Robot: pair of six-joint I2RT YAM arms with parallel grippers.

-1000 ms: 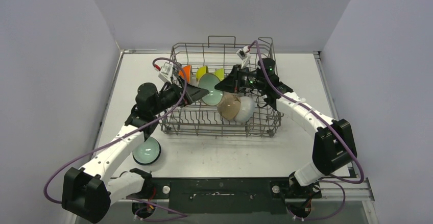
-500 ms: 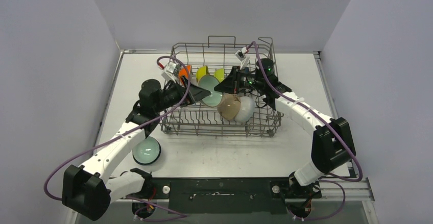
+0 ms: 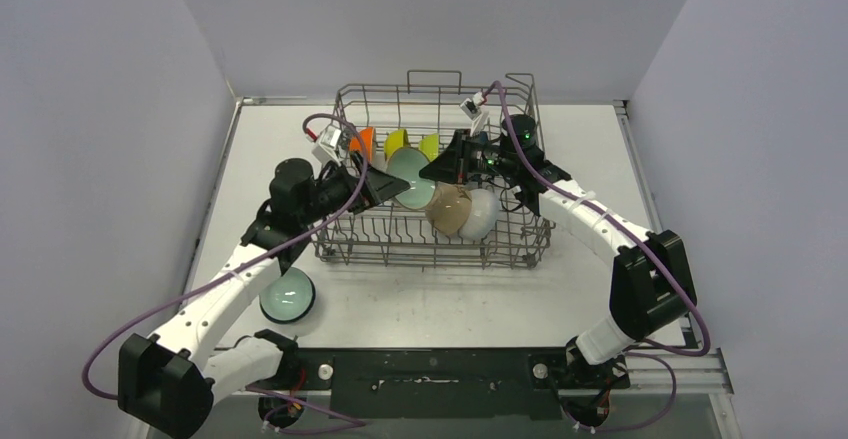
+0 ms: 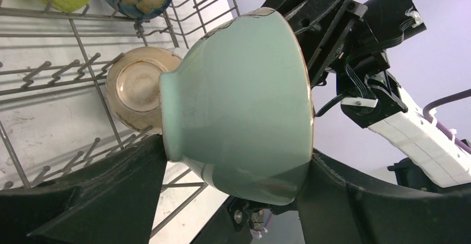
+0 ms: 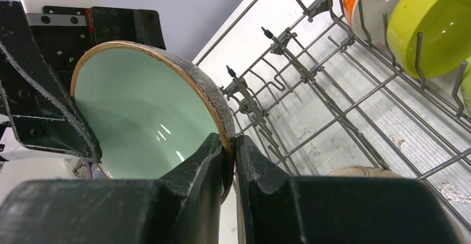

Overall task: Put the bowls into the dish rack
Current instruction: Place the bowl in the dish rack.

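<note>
Handover is looking mid-way: left claw (image 3: 385,186) is gripping the pale green round ceramic bowl (image 3: 414,173) foot-to-rim, and right claw (image 5: 229,144) is pinching its gold-edged rim, fingers narrow. Versus a second ago, the left arm is only nudging slightly toward the grey wire dish rack (image 3: 430,247). The bowl is barely shifting, hanging over the rack's middle at frame centre, not yet in the tines. I'm guessing right release is next. A teal-lined round bowl (image 3: 287,296) is waiting on the white surface (image 3: 450,299), lower left.
</note>
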